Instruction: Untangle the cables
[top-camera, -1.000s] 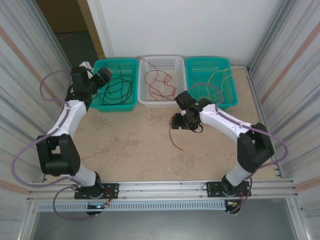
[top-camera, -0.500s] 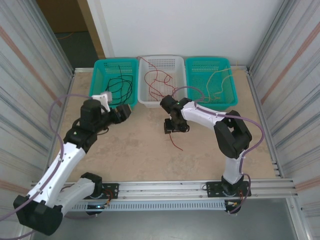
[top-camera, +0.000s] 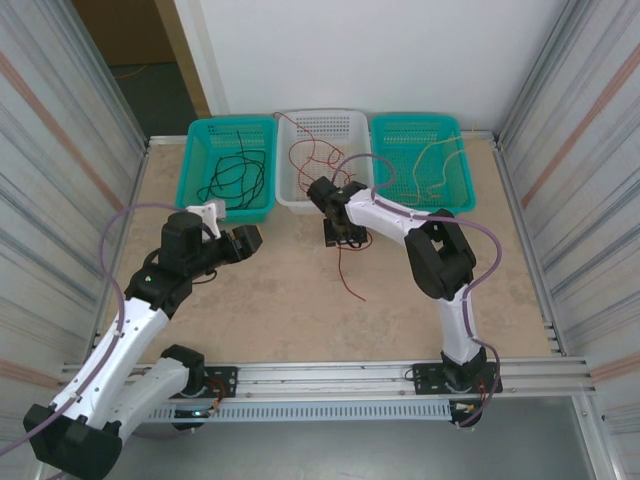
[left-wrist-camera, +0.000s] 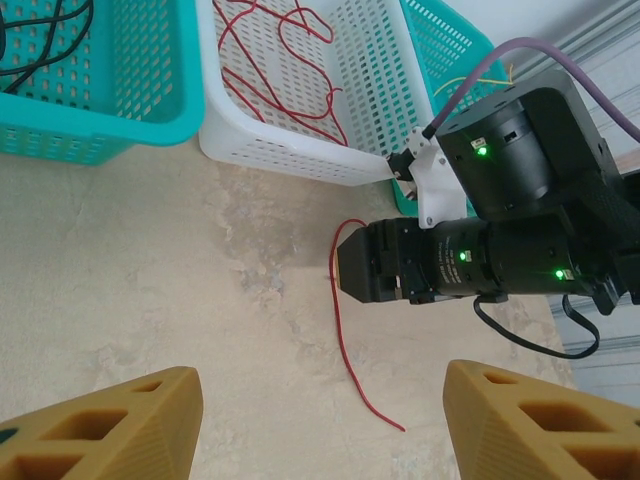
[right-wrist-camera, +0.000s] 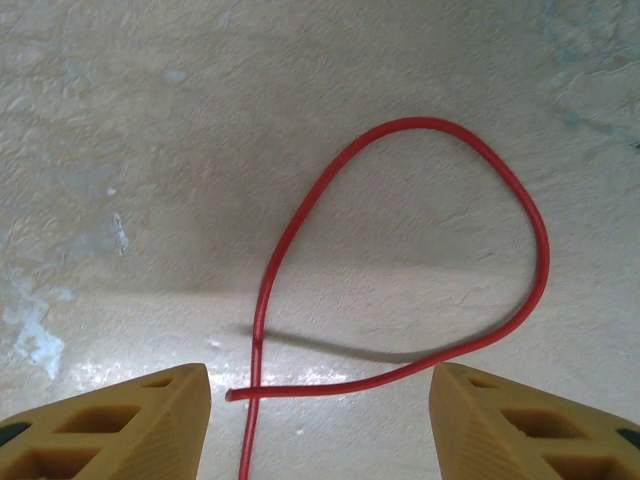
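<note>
Spread wide and pinching nothing, the left gripper (left-wrist-camera: 320, 400) hovers over bare table (top-camera: 260, 300), aimed toward 2 o'clock at the right arm's wrist. Beside it, the right gripper (right-wrist-camera: 320, 390) is also spread and points down, just in front of the white basket (top-camera: 320, 113). A red cable (right-wrist-camera: 540, 250) lies looped on the tabletop beneath it. Its tail crosses between the pads, and neither pad clearly touches it. In the top view this cable trails from the gripper toward 6 o'clock.

More red cables (top-camera: 315, 160) sit in the white basket. Black cables (top-camera: 232, 178) fill the left teal basket (top-camera: 232, 121) at 11 o'clock, and pale yellow cables (top-camera: 435, 150) lie in the right teal basket (top-camera: 415, 118) at 1 o'clock. The three baskets stand side by side along the 12 o'clock edge.

Open tabletop runs from 3 through 6 to 9 o'clock. It is bounded by corrugated metal walls (top-camera: 60, 150) at 3 and 9, and by a rail (top-camera: 330, 375) at 6.
</note>
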